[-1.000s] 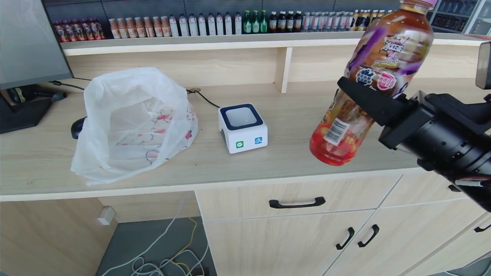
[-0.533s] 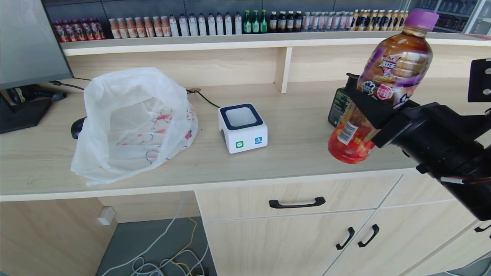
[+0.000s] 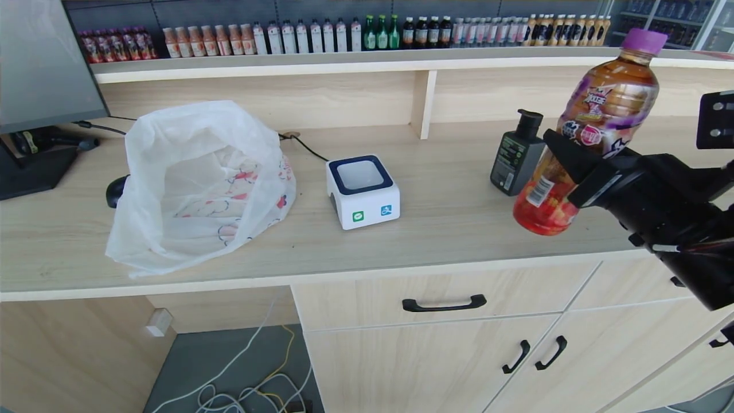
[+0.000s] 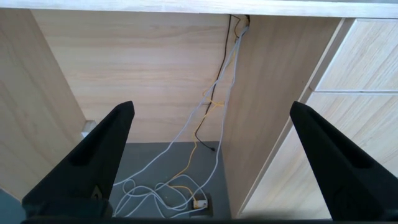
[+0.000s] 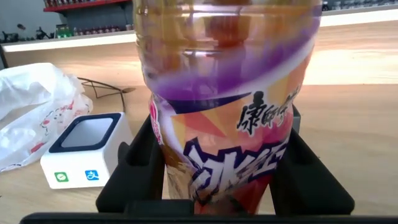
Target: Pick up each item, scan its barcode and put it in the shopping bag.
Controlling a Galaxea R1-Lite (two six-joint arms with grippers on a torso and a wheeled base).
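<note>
1. Now lower and farther right than 1 s ago: the drink bottle (image 3: 610, 97), pinched at mid-body by the right gripper (image 3: 565, 158), tilted, purple cap up, off the counter (image 3: 436, 229).
2. That shift uncovered a dark pump bottle (image 3: 514, 158) standing just behind it.
3. Judgement: the bottle sits well apart from the scanner (image 3: 362, 190), so the scan is still to do.
4. Left gripper (image 4: 205, 162): fingers spread, empty, below the counter, facing cables (image 4: 186, 180).
5. Shopping bag (image 3: 195, 183) lies just left of the scanner, mouth open; only the pump bottle crowds the gripper.

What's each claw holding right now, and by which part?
Right claw grips the drink bottle around its labelled mid-body. Left claw is open, holding nothing.
</note>
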